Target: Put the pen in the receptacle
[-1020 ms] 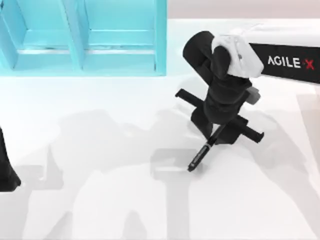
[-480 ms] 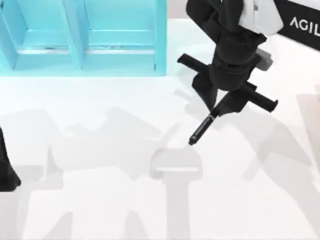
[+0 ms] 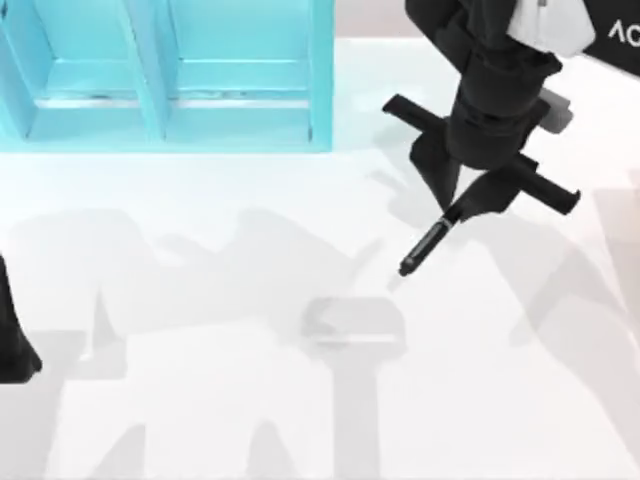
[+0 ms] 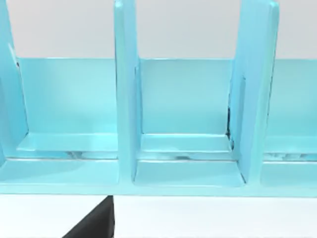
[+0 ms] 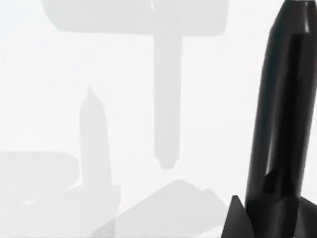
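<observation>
Pinching the slim black pen [image 3: 424,246] in my right claw [image 3: 458,208], I see it slanting below the claw, above the white worktop [image 3: 200,400]; the turquoise compartmented receptacle [image 3: 165,75] stands well apart.

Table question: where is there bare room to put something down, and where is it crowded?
The white table is bare across the front and middle, between the parked left arm and the right edge. The blue receptacle crowds the back left. Back right is busy: the right hand holds the pen above the table.

White table [image 3: 200,400], soft grey shadows
</observation>
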Robot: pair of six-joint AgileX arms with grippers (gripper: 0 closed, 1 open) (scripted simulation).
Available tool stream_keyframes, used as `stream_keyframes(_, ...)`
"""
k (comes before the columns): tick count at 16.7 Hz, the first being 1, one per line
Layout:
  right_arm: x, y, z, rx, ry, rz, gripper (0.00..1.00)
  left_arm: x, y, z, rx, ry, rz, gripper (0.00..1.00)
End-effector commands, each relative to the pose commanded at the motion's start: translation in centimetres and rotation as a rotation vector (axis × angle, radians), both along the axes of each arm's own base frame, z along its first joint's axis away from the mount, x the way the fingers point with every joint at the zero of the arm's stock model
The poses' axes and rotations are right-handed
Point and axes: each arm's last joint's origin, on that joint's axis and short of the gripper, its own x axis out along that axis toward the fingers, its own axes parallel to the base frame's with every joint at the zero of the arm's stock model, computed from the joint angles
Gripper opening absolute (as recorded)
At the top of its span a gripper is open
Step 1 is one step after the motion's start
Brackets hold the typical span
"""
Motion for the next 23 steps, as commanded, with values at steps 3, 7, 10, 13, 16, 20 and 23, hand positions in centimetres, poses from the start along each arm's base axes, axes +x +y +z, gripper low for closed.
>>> stream_keyframes(3,2.1,-6.2,0.4,-0.003,0.006,-0.124,0.00,0.0,0.0,0.0,0.000,0.000,0.000,1.00)
stream_keyframes(7,3.2,-20.1,0.8,-0.011,0.027,-0.403,0.00,0.0,0.0,0.0,0.000,0.000,0.000,1.00)
stream_keyframes(10,0.6,-30.8,1.3,-0.013,0.039,-0.632,0.00,0.0,0.0,0.0,0.000,0.000,0.000,1.00)
stream_keyframes(13,-3.3,-37.8,2.0,-0.010,0.037,-0.796,0.00,0.0,0.0,0.0,0.000,0.000,0.000,1.00)
stream_keyframes(16,-6.0,-41.1,2.5,-0.007,0.026,-0.878,0.00,0.0,0.0,0.0,0.000,0.000,0.000,1.00)
stream_keyframes(20,-6.6,-41.6,2.6,-0.006,0.023,-0.892,0.00,0.0,0.0,0.0,0.000,0.000,0.000,1.00)
stream_keyframes(23,-6.4,-41.5,2.6,-0.007,0.023,-0.891,0.00,0.0,0.0,0.0,0.000,0.000,0.000,1.00)
